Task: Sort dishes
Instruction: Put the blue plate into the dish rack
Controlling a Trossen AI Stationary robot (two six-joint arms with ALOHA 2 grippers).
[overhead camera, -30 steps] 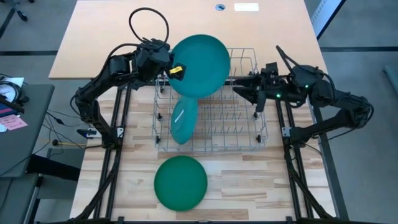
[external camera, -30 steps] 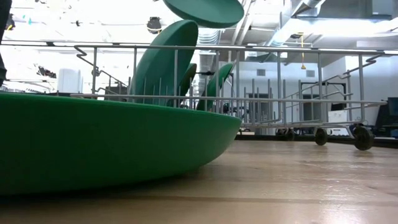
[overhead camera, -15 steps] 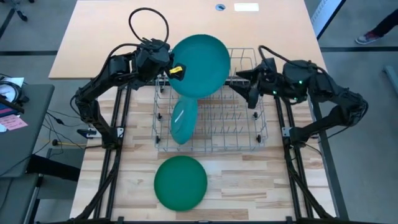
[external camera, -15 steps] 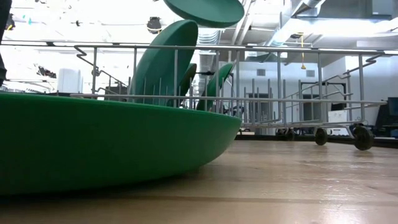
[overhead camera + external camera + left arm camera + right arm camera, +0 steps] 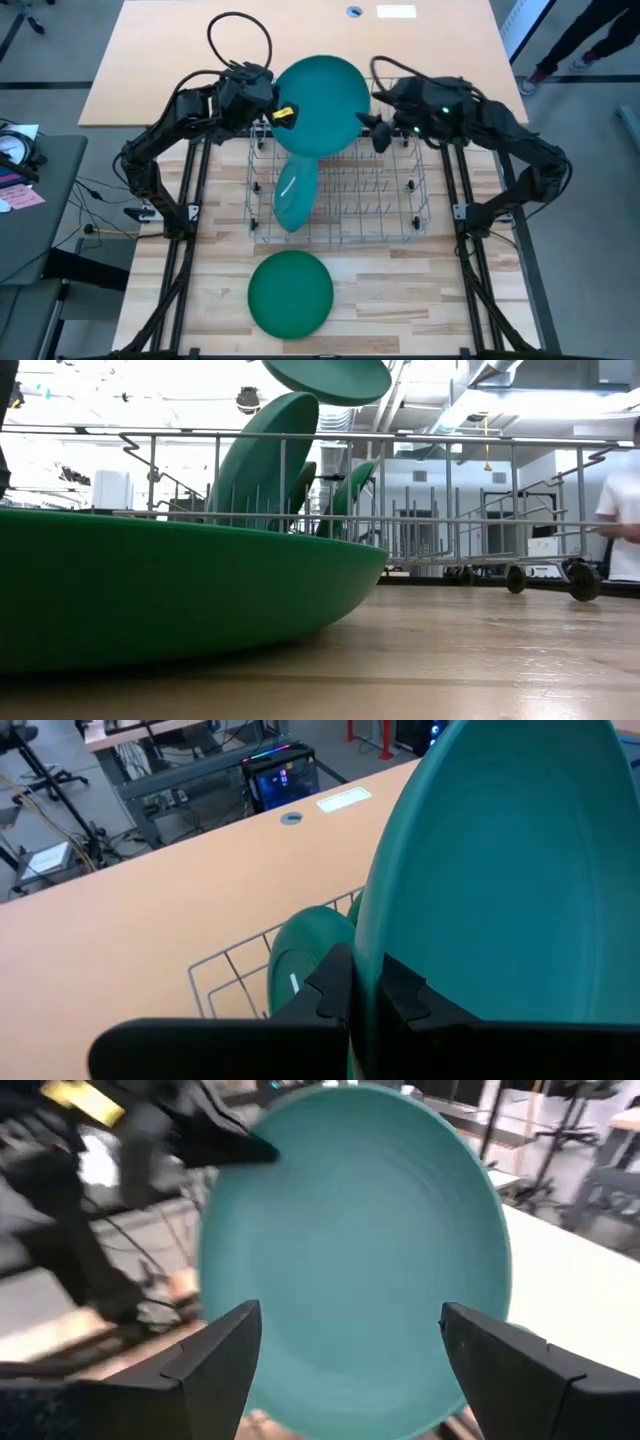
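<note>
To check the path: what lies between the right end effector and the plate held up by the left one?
Nothing: in the right wrist view the right end effector faces the raised plate across bare air.

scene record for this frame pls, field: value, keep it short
held plate: teal plate, raised above the far-left corner of the wire rack
left claw: shut on the teal plate's rim
right claw: open, at the teal plate's right edge, not gripping it
racked plate: green plate standing on edge in the rack's left part
loose plate: dark green plate flat on the table, in front of the rack
background: person beyond the table in the low view
</note>
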